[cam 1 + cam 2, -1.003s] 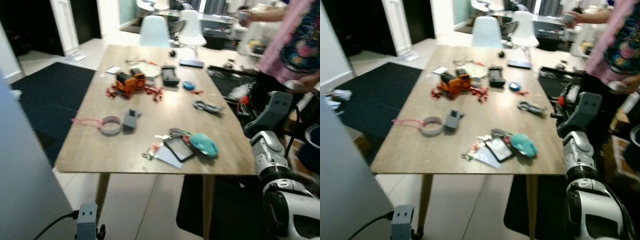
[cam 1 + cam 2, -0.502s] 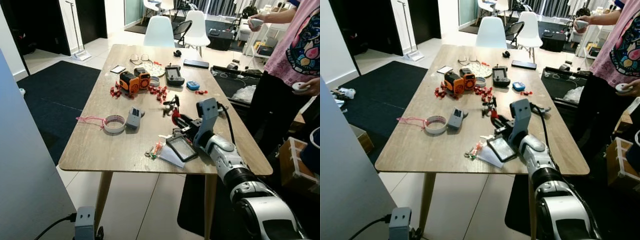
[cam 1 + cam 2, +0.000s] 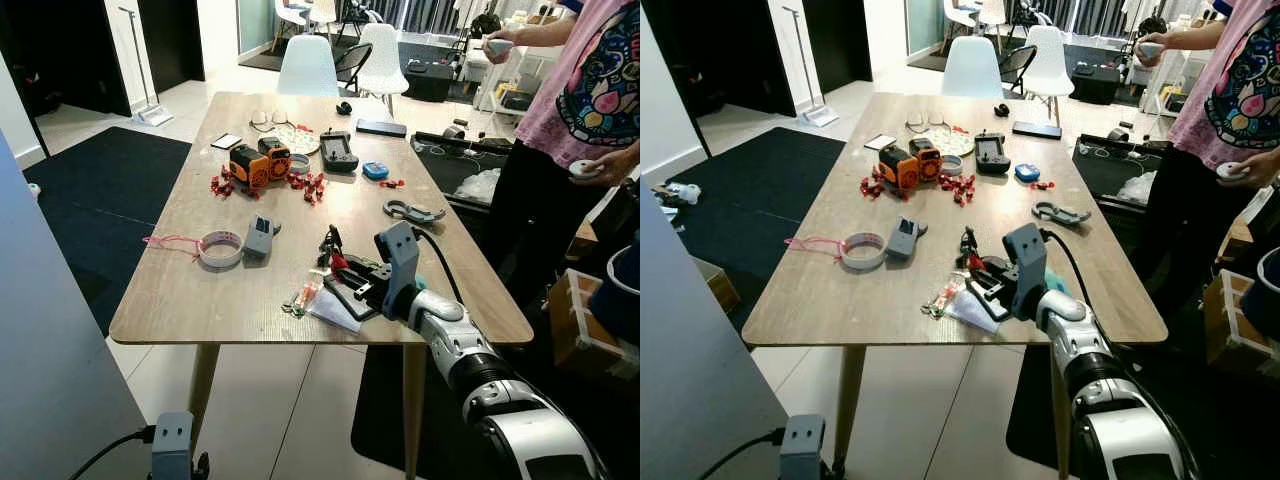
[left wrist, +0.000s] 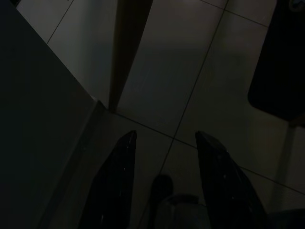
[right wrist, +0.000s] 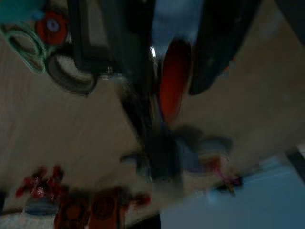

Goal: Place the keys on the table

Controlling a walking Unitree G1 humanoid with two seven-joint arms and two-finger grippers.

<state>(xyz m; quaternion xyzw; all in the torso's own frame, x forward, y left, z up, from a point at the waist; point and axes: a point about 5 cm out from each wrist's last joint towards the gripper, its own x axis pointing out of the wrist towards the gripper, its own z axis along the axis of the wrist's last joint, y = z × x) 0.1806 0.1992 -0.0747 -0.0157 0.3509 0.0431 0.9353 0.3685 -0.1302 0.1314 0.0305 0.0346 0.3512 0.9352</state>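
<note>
My right gripper [image 3: 336, 262] hovers low over the wooden table [image 3: 190, 300] near its front right part. It is shut on the keys [image 3: 328, 243], a dark bunch with a red fob [image 5: 174, 81] pinched between the fingers. In the blurred right wrist view the keys [image 5: 162, 152] hang just above the tabletop. Directly under the gripper lie a black card holder [image 3: 352, 296] and white paper [image 3: 335, 312]. My left gripper [image 4: 167, 181] hangs idle and open over the tiled floor.
On the table are a tape roll [image 3: 220, 248], a grey device [image 3: 259, 237], an orange toy [image 3: 255, 163], a controller [image 3: 337, 150] and a carabiner [image 3: 410, 211]. A person [image 3: 585, 100] stands at the table's right side. White chairs [image 3: 307, 66] stand at the far end.
My right arm came in from beside the table and over it with the keys. Since half a second ago it has dropped lower and nearer the front edge.
</note>
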